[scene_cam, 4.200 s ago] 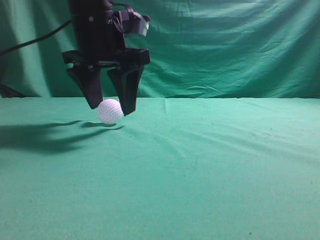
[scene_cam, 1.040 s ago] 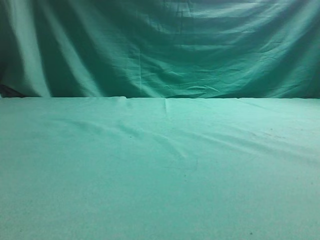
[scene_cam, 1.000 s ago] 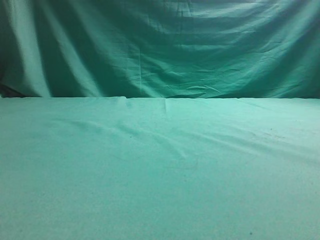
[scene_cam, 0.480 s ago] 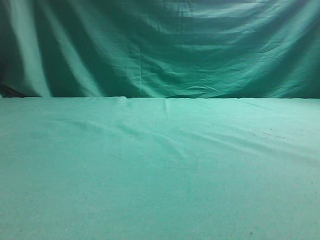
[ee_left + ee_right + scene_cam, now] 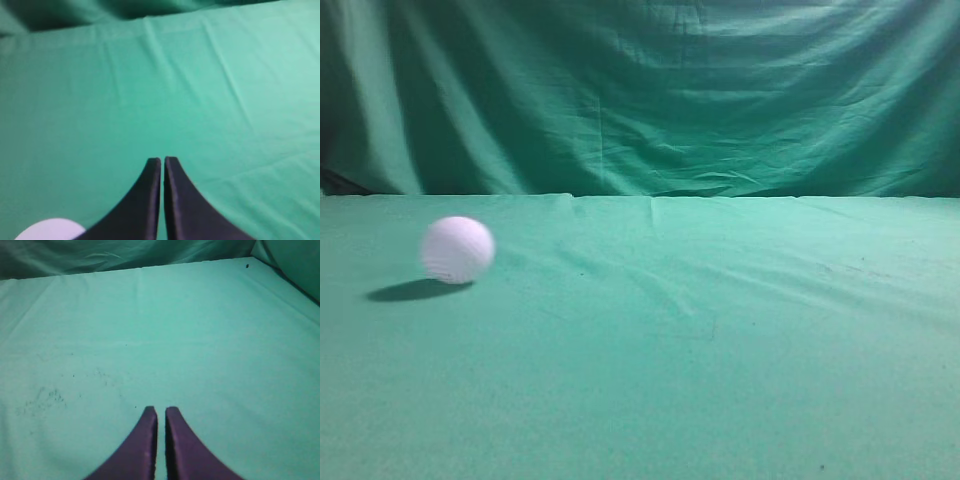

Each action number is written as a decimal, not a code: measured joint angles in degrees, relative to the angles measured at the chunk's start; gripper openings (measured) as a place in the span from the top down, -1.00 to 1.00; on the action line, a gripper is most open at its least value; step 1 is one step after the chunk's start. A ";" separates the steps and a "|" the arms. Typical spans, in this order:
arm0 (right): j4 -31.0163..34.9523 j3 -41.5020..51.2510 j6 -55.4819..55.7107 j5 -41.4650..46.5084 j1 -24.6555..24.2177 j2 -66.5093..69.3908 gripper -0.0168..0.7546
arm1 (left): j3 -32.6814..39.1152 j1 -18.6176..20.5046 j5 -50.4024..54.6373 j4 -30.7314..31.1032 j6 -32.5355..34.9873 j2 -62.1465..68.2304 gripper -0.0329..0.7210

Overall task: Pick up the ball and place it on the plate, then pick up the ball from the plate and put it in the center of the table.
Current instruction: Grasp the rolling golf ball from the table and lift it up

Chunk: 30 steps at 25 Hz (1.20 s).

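The ball [image 5: 457,249], a small white dimpled sphere, lies on the left part of the table [image 5: 740,360] in the exterior view. It looks slightly blurred and casts a shadow to its lower left. No arm shows in that view. My left gripper [image 5: 163,160] is shut and empty above the green cloth. A white rounded patch [image 5: 50,231] sits at the bottom left edge of the left wrist view, cut off; it may be the ball. My right gripper [image 5: 161,410] is shut and empty over bare cloth. The plate is out of view.
A darker green draped backdrop [image 5: 650,100] hangs behind the table's far edge. The cloth has low wrinkles near the middle [image 5: 670,290]. The table's right edge [image 5: 285,280] shows in the right wrist view.
The ball has appeared on the left of the table, which was bare half a second and a second ago. About four seconds ago the left gripper was around the ball there; that arm is now out of the exterior view.
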 joint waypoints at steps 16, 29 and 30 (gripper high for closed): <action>-1.62 0.00 -0.82 -6.33 0.00 0.00 0.83 | 37.20 -5.12 -12.76 -0.20 4.46 -41.04 0.91; 1.85 -4.30 2.47 -23.54 0.00 0.00 0.83 | 53.30 -5.12 -12.78 -0.20 5.70 -68.32 0.91; 1.75 -6.78 1.73 -21.43 0.00 0.72 0.83 | 53.93 -5.12 -12.78 -0.09 5.74 -68.96 0.91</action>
